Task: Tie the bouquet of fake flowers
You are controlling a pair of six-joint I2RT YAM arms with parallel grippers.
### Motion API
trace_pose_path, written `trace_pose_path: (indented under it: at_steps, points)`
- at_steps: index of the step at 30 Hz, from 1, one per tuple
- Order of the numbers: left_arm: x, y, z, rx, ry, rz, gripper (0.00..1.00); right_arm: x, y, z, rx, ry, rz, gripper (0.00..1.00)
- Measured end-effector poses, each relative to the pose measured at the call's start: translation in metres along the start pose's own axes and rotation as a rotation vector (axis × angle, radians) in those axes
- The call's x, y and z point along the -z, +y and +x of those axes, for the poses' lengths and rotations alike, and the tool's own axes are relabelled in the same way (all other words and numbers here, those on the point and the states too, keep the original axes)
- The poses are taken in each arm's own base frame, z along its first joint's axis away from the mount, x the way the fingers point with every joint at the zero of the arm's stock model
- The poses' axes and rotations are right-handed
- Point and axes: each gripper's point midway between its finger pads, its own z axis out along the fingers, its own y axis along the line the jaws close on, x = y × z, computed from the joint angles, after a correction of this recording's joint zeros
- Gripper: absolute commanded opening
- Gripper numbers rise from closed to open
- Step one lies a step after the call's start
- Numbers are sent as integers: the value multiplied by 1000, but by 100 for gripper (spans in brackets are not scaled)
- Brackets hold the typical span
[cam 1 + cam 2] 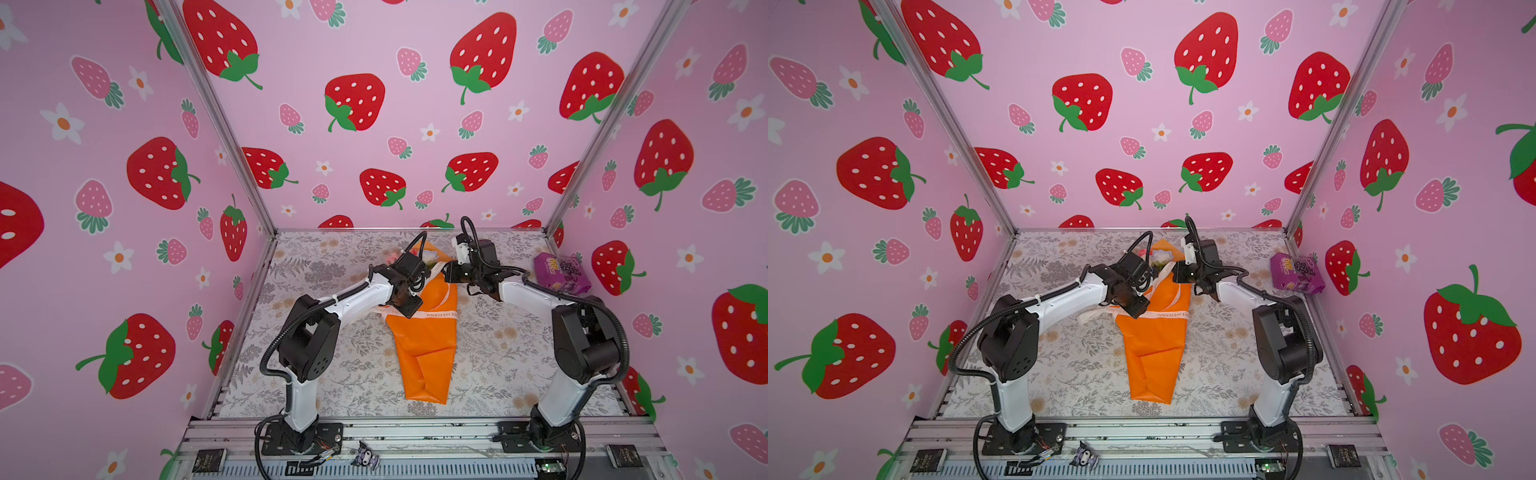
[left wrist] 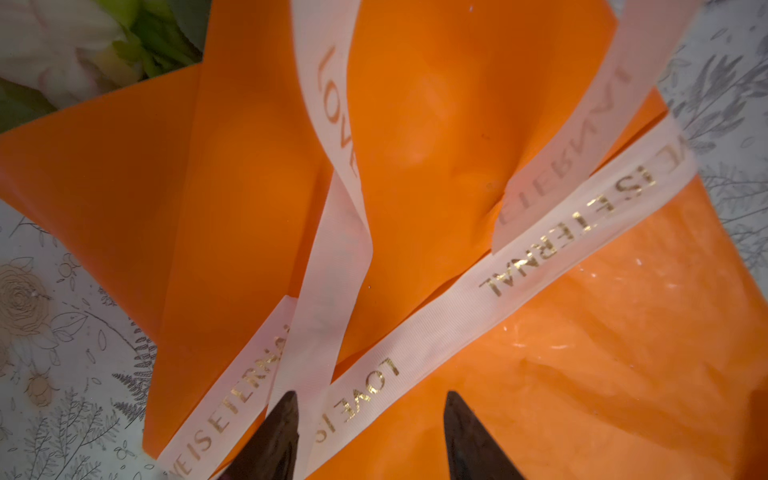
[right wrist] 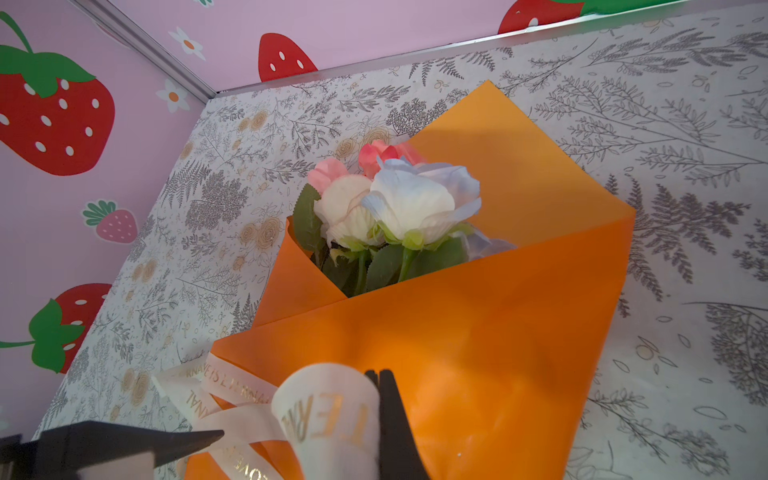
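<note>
hidden: flower heads (image 3: 399,199) show clearly only in the right wrist view. In both top views the left arm (image 1: 361,295) covers most of them, leaving a pink bit at the 12 o'clock end.
cut off: the left wrist view shows only two dark fingertips (image 2: 286,428) at the frame edge, and orange wrap fills most of the rest.
hard to make out: cannot tell if there is a knot where the ribbon strands cross. Cannot tell what part the dark wedge (image 3: 124,444) low in the right wrist view is.
bouquet: the bouquet (image 1: 424,345) lies flat mid-worktop (image 1: 332,374), blooms toward 12 o'clock, folded tail of the wrap toward 6 o'clock.
ribbon: the cream ribbon (image 1: 436,316) with gold lettering crosses the wrap's waist. A loose end trails toward 9 o'clock under the left arm.
left jaws: apart, low over the wrap, one tip over a ribbon strand. Nothing pinched; contact unclear.
right jaws: pressed together, pinching a curled loop of ribbon at the bouquet's 1 o'clock side.
around: a purple packet (image 1: 561,274) sits at 2 o'clock by the wall, well apart from the bouquet. A small toy figure (image 1: 365,457) sits on the metal rail at 6 o'clock.
in the way: the wrists of the left arm and the right arm (image 1: 532,295) lean over the bouquet's upper half.
</note>
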Motion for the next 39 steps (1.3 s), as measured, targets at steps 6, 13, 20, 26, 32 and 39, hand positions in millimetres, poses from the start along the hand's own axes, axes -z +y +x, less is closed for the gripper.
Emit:
trace_pose_path:
  at_steps: [6,13,20,26,32,39]
  points:
    - [-15,-5,3,-54,51,15,58,0,-1,1,-10,5,2,0]
    - [-31,-5,8,-82,92,19,58,0,-13,15,-32,31,22,0]
    - [-36,-6,11,-87,106,23,53,0,-23,29,-58,57,37,0]
    - [-40,-6,13,-86,115,27,37,0,-25,35,-72,70,41,0]
    - [-46,-9,23,-79,135,29,14,-1,-26,37,-77,71,42,0]
    - [-36,-13,24,-72,112,26,0,-1,-26,37,-78,65,37,0]
